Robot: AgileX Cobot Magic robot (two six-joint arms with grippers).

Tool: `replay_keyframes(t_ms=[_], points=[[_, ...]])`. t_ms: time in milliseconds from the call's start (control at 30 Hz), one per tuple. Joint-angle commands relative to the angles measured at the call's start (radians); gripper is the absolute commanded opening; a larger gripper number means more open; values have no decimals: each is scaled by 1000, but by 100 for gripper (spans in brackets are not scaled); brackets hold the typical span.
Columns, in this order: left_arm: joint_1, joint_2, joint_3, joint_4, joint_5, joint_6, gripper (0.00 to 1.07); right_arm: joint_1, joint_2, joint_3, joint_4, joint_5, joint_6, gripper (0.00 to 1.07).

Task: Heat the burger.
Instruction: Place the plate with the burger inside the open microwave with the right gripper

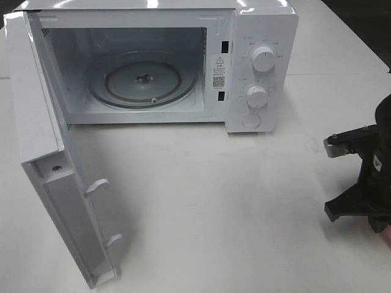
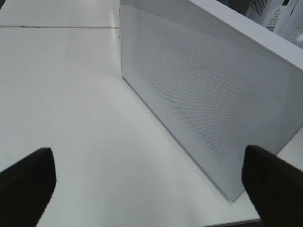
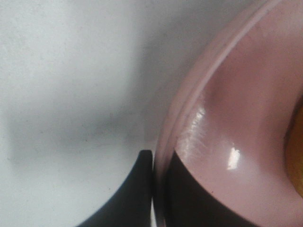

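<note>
The left gripper [image 2: 150, 185] stands wide, its two dark fingertips far apart with nothing between them, hovering over the white surface [image 1: 214, 201] just beside the outer, mesh-patterned face of the microwave's door [image 1: 49, 171]. That door is swung fully open at the left of the microwave [image 1: 256, 61], and the glass turntable [image 1: 143, 82] lies bare inside the cavity. Far to the right, well apart from the microwave, the right arm [image 1: 366, 177] reaches down at the edge of the high view. The right gripper [image 3: 156, 191] is closed narrow on the rim of the pink plate [image 3: 236, 104], one finger outside the rim and one inside. The burger [image 3: 297, 156] shows only as a golden-orange sliver on the plate, across the glossy well from the clamped rim, not touching the fingers.
</note>
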Motion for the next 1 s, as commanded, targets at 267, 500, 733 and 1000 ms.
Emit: replay_keyframes(t_ms=[267, 500, 733, 1000], points=[[-1, -17, 4, -9, -2, 0, 100, 110, -52, 5, -154, 99, 133, 0], [-1, -17, 4, -9, -2, 0, 100, 175, -52, 12, -188, 142, 165, 0], [-1, -17, 4, -9, -2, 0, 100, 255, -52, 28, -198, 163, 183, 0], [-1, -17, 4, -9, -2, 0, 100, 365, -52, 28, -259, 235, 232, 0]])
